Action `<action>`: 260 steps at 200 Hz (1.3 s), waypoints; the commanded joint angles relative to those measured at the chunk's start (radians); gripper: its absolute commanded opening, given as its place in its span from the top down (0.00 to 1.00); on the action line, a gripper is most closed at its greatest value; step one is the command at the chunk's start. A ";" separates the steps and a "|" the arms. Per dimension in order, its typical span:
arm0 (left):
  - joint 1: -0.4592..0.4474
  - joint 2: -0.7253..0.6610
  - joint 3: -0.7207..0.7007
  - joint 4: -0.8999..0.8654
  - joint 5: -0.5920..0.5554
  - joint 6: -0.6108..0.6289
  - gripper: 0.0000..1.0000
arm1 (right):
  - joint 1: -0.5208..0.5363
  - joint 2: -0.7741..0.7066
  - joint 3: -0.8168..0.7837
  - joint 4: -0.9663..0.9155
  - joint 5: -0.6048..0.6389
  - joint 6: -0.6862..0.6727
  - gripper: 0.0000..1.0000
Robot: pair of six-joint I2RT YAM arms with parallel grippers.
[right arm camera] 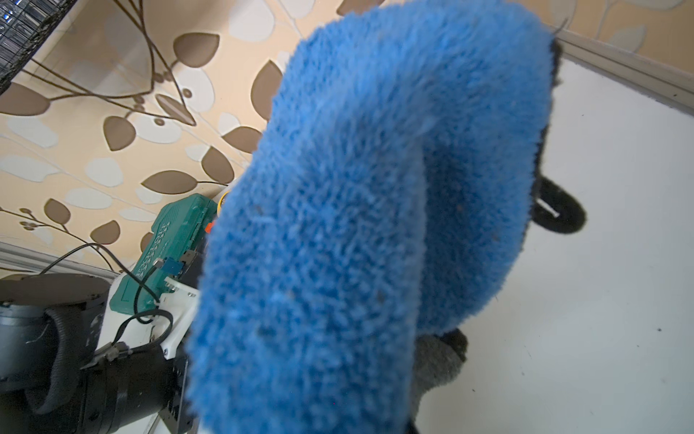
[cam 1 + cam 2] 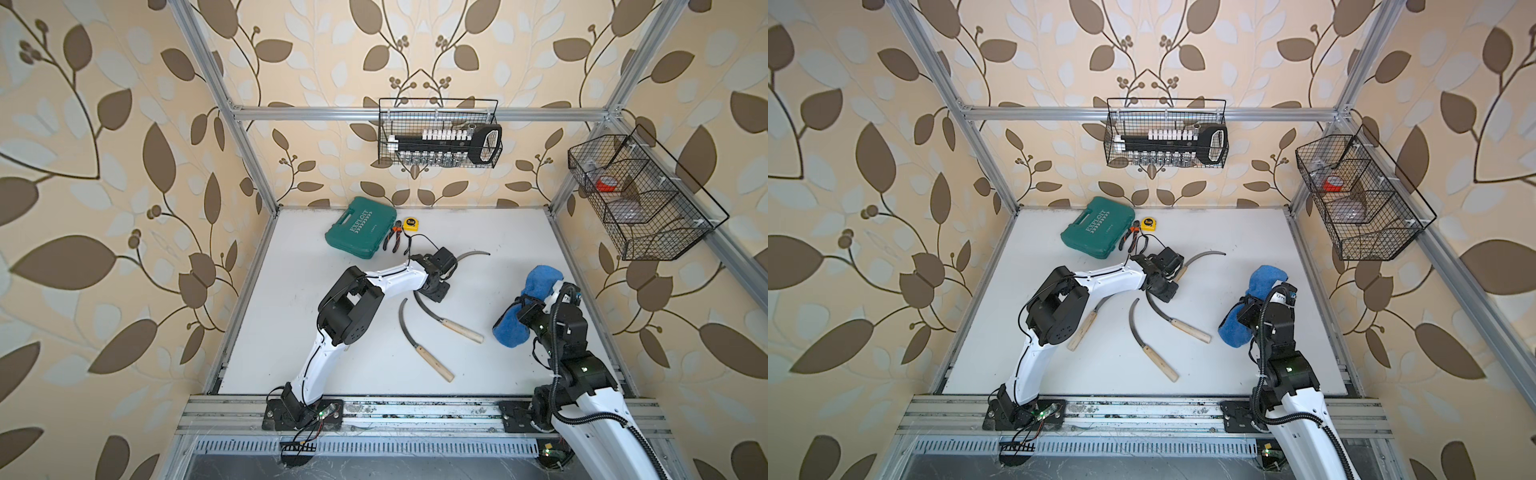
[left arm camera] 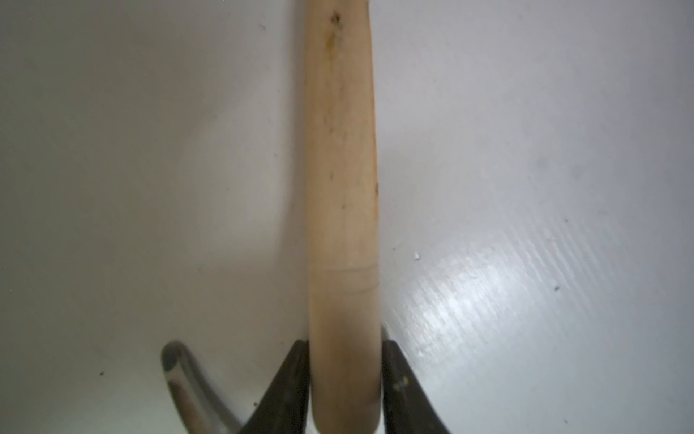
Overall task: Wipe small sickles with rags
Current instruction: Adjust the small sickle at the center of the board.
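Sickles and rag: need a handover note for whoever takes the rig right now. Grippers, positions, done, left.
Left gripper: jaws straddle the far sickle at its handle, low over the table; gripped or loose, unclear.
Right gripper: shut on the blue rag, raised, touching no sickle.
Lying flat: middle sickle, near sickle, fourth sickle beside the left arm.
Done: cannot tell which blades are wiped.
Left: bring rag to a blade; cover all four.

The tool case (image 2: 360, 227) sits at the table's (image 2: 519, 249) back left, with the pliers (image 2: 392, 240) just to its right and the tape measure (image 2: 410, 224) beside them. In front of these lies the rear sickle (image 2: 473, 254). The second sickle (image 2: 451, 324) and third sickle (image 2: 419, 345) lie mid-table. The fourth sickle (image 2: 1084, 326) lies partly under the left arm (image 2: 1100, 276). The rag (image 2: 511, 332) is rightmost.
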 commanded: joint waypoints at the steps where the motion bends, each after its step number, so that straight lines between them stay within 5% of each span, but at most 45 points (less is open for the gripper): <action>1: -0.004 -0.051 -0.041 -0.001 0.027 -0.001 0.65 | -0.003 -0.017 0.006 0.012 -0.012 -0.006 1.00; 24: -0.004 -0.063 -0.064 0.014 0.020 -0.005 0.67 | -0.003 -0.023 -0.001 0.011 -0.012 -0.003 1.00; 51: -0.004 -0.073 -0.080 0.033 0.017 -0.010 0.83 | -0.003 -0.023 -0.004 0.013 -0.015 0.000 1.00; 122: -0.004 -0.230 -0.220 0.165 -0.019 0.003 0.91 | -0.003 0.036 0.045 0.041 -0.094 -0.042 1.00; 156: -0.010 -0.423 -0.432 0.303 -0.001 0.022 0.93 | 0.042 0.206 0.128 0.125 -0.201 -0.062 1.00; 196: -0.019 -0.583 -0.618 0.461 0.038 0.046 0.98 | 0.307 0.458 0.352 0.132 -0.002 -0.154 1.00; 260: -0.061 -0.707 -0.839 0.743 0.018 0.070 0.99 | 0.320 0.785 0.567 0.130 -0.059 -0.265 1.00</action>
